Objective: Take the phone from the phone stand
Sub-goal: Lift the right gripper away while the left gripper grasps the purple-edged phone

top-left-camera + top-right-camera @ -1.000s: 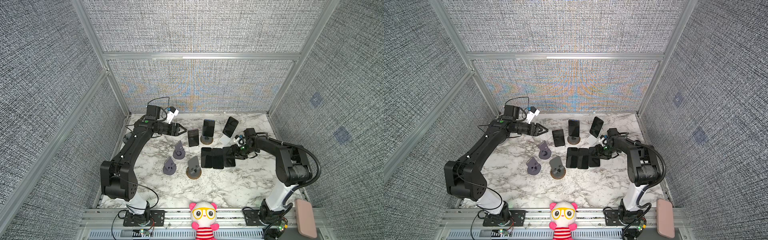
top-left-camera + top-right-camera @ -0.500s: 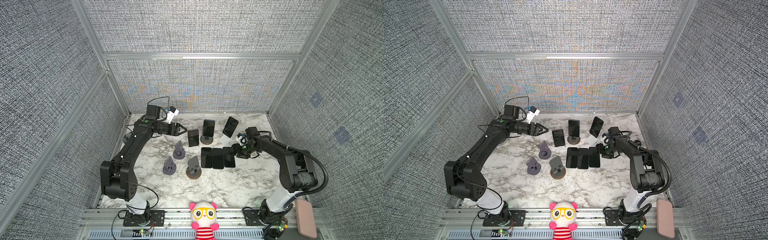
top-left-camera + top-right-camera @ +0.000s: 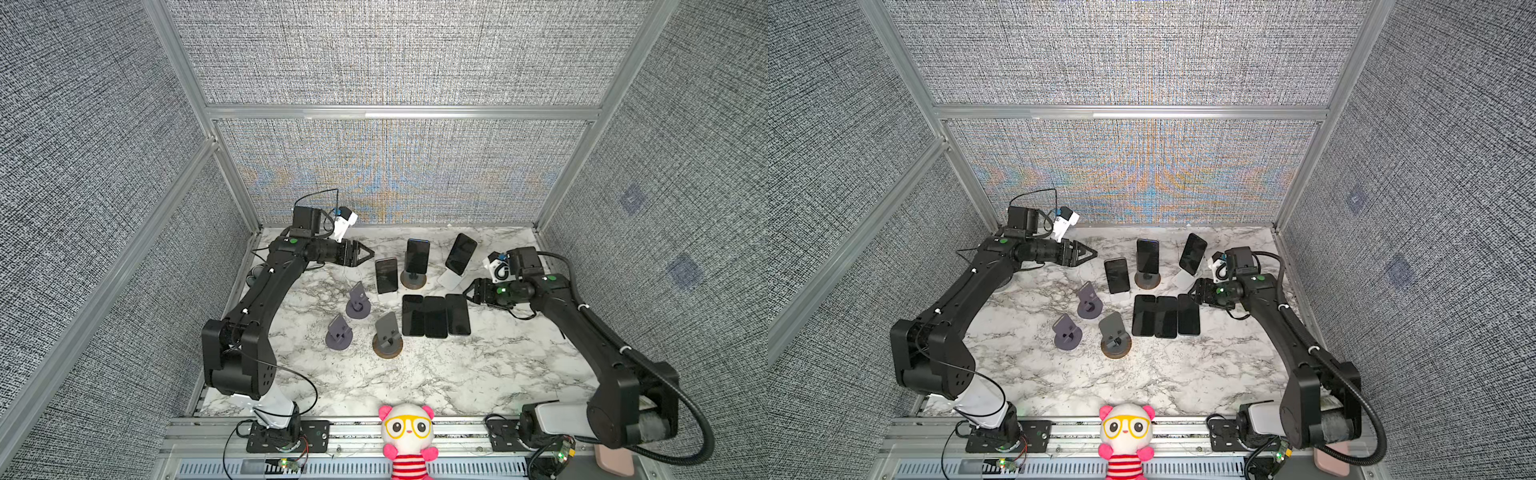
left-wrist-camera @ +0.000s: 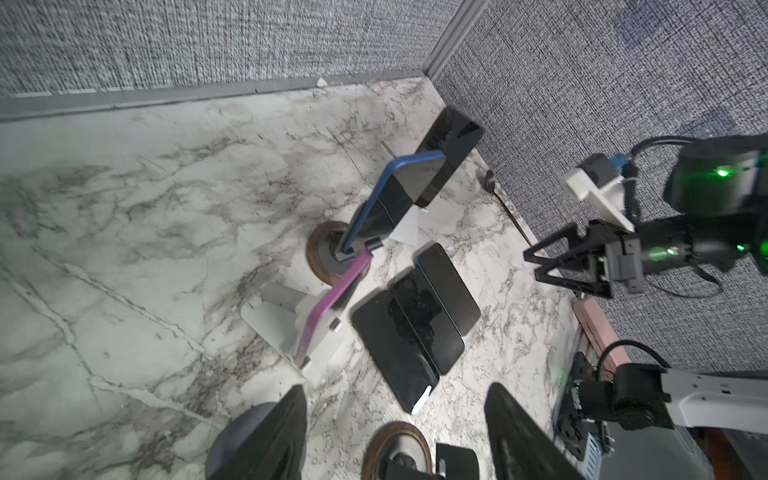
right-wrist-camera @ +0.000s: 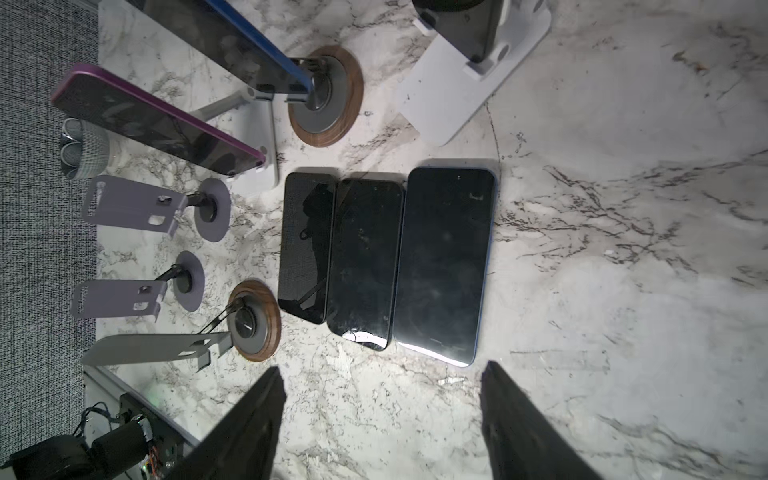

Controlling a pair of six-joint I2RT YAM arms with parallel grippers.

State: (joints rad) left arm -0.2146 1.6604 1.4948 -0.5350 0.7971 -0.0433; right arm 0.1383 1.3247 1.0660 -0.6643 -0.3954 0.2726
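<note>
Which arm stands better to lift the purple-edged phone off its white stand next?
Left, I judge. The open left gripper points at the purple-edged phone from close by; the right gripper, also open, sits beyond the row of flat black phones.

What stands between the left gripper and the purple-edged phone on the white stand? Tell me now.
Nothing visible does. The left gripper, jaws open, hangs beside the purple-edged phone on its white stand, with only bare marble tabletop between them. The nearest empty grey stand sits nearer the front, off that line.
</note>
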